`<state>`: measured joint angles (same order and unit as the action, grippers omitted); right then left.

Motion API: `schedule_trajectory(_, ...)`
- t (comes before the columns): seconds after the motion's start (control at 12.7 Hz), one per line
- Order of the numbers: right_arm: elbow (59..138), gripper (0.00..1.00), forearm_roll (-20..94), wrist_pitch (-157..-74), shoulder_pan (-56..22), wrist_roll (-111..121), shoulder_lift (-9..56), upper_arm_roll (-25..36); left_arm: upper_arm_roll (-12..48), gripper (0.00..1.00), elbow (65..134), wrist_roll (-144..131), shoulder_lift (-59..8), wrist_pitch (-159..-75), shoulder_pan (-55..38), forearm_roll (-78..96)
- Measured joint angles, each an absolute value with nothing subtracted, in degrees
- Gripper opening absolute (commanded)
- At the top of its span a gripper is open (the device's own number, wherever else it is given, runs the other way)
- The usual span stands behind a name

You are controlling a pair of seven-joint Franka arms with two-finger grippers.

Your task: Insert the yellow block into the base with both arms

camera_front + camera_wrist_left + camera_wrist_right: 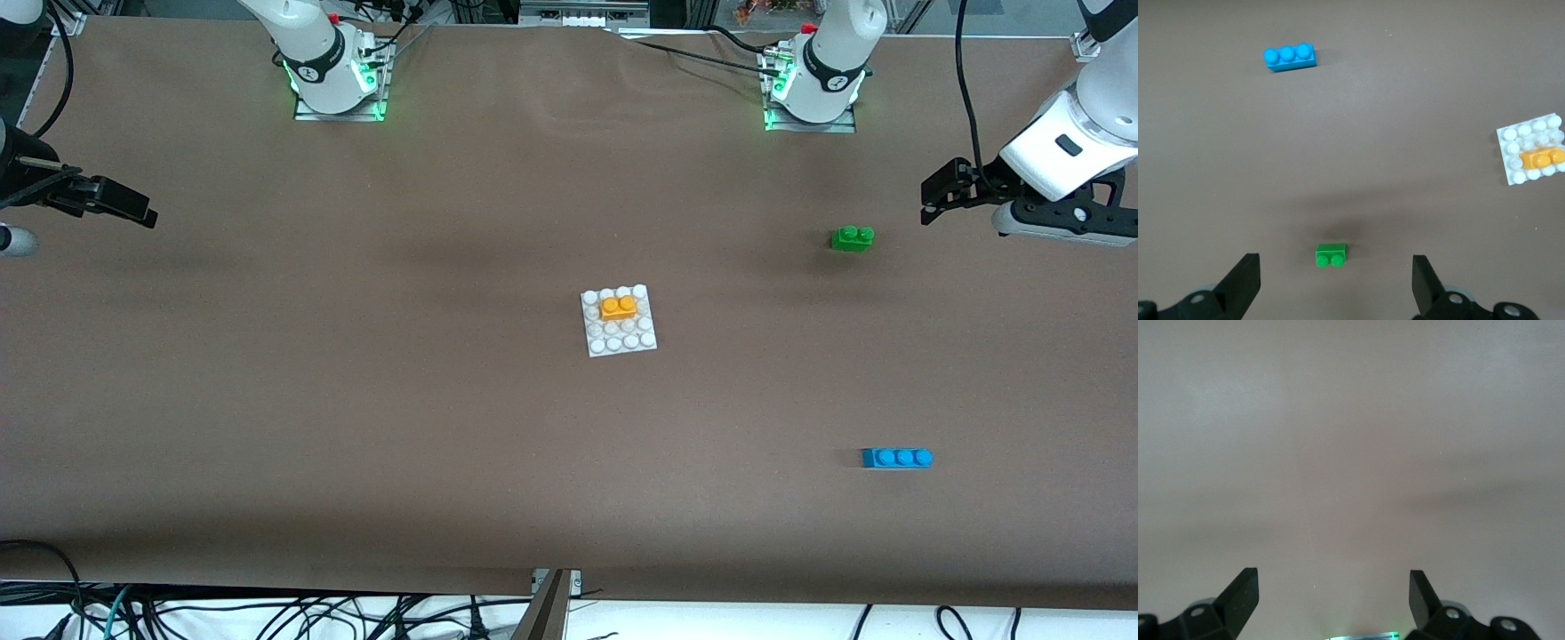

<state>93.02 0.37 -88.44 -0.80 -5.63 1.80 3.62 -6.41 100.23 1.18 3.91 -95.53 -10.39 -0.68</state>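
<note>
Yellow block (pixel 618 307) sits on the base (pixel 597 347), pressed onto the studs in the second row from the robot-side edge, off-centre toward the farther edge from the front camera. Block's long axis runs along that row, both studs up. Left wrist view shows the same: yellow block (pixel 1541 159) seated among the white studs of the base (pixel 1511 179).

Base lies flat mid-table, roughly midway between the two arm bases' ends.

Landmark = base:
- green two-stud brick (pixel 852 237): toward the left arm's end, farther from the front camera than the base, well apart from it.
- blue three-stud brick (pixel 896 458): toward the left arm's end, nearer to the front camera than the base, well apart.

Left gripper (pixel 935 197): up over the table at the left arm's end, well away from the base, high above the green brick (pixel 1331 255) and somewhat off to its side. Fingers spread wide, nothing between them. Wrist cam also catches the blue brick (pixel 1289 57).

Right gripper (pixel 133 209): over bare brown table (pixel 356 400) at the right arm's end, well apart from the base. Its wrist view shows the fingers (pixel 1243 595) wide apart, holding nothing.
</note>
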Motion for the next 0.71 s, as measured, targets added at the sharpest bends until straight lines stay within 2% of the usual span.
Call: schedule_trajectory(0.71, 93.0, 1.00, 0.4, -88.4, -0.8, -5.6, 1.8, 3.6, -7.7, 1.00, 96.5, -3.4, 4.0, -93.8, -9.5, -0.7)
